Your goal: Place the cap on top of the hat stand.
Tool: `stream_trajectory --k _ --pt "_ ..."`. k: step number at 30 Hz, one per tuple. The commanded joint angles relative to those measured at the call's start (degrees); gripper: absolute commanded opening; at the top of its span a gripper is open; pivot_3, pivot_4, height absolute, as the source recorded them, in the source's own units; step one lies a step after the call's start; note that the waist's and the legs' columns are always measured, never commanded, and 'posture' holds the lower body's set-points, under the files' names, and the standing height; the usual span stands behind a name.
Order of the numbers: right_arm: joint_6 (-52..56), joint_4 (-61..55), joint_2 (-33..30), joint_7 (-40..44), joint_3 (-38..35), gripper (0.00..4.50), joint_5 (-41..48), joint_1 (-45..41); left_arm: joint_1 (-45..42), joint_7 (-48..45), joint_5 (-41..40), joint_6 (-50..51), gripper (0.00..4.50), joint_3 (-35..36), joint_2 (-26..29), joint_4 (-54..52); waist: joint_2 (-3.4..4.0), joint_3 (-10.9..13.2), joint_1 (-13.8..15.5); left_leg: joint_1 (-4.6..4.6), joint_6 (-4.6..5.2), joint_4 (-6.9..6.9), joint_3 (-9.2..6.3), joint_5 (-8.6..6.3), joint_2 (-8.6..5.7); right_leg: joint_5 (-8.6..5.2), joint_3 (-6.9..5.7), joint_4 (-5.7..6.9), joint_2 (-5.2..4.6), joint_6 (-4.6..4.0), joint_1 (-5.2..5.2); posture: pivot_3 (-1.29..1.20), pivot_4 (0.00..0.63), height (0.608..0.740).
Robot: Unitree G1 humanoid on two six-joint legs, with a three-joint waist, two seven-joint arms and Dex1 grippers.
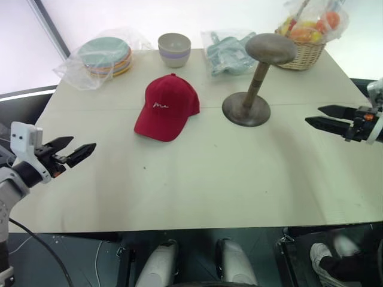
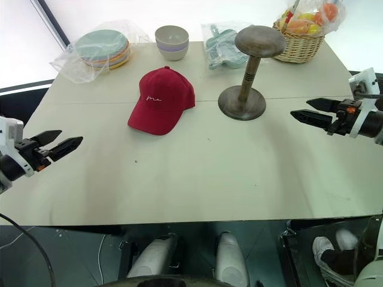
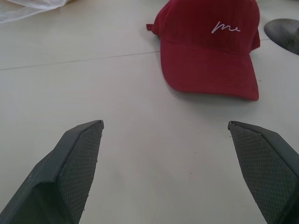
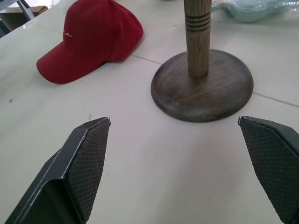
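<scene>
The red cap (image 1: 166, 107) with white script lies flat on the beige table (image 1: 197, 179), brim toward me. Right of it stands the wooden hat stand (image 1: 256, 78), its domed top bare. My left gripper (image 1: 76, 150) hovers open over the table's left edge, well short of the cap (image 3: 210, 46), nothing between its fingers. Over the right edge my right gripper (image 1: 317, 116) is open too, pointing at the stand's round base (image 4: 202, 86), with the cap (image 4: 91, 39) beyond.
Along the far edge sit bagged plates (image 1: 106, 57), a bowl (image 1: 174, 49), a bag of pale blue items (image 1: 230, 52) and a wicker fruit basket (image 1: 308, 36). A dark frame runs past the table's far left corner.
</scene>
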Motion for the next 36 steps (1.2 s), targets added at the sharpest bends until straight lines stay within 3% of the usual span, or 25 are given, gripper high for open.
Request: stream_trajectory --k 1,28,33,36 --pt "-1.31 0.29 -0.93 -0.46 -0.92 4.50 -0.20 -1.35 -0.87 0.06 0.16 -1.44 4.47 0.30 0.65 -0.77 0.00 0.00 0.02 0.00 0.00 0.00 0.00 0.00 0.00 0.00 0.00 0.00 0.00 0.00 0.00 0.00 0.150 0.740" --pt "-2.82 2.45 -1.13 -1.96 0.03 4.50 -2.19 -4.71 -3.38 1.82 5.36 -2.70 4.47 -2.73 3.06 0.52 0.00 0.00 -0.01 0.00 0.00 -0.03 0.00 0.00 0.00 0.00 0.00 -0.05 0.01 0.00 0.01 0.00 0.150 0.740" --pt "7.82 -9.12 -0.92 -1.66 -0.08 4.50 3.46 -3.79 -4.19 0.75 8.66 -8.08 4.47 -3.70 3.97 1.21 0.04 0.02 0.00 -0.01 0.00 -0.07 0.00 0.00 0.01 0.00 0.00 -0.07 0.00 0.00 -0.01 0.00 0.150 0.740" --pt "25.52 -24.64 1.51 -4.08 -4.09 4.50 18.82 -3.91 -5.21 -2.09 12.55 -14.99 4.47 -5.05 6.32 4.50 0.05 0.03 -0.10 -0.02 -0.01 -0.09 0.00 0.00 0.07 0.00 0.00 -0.10 0.02 0.00 -0.03 0.00 0.150 0.740"
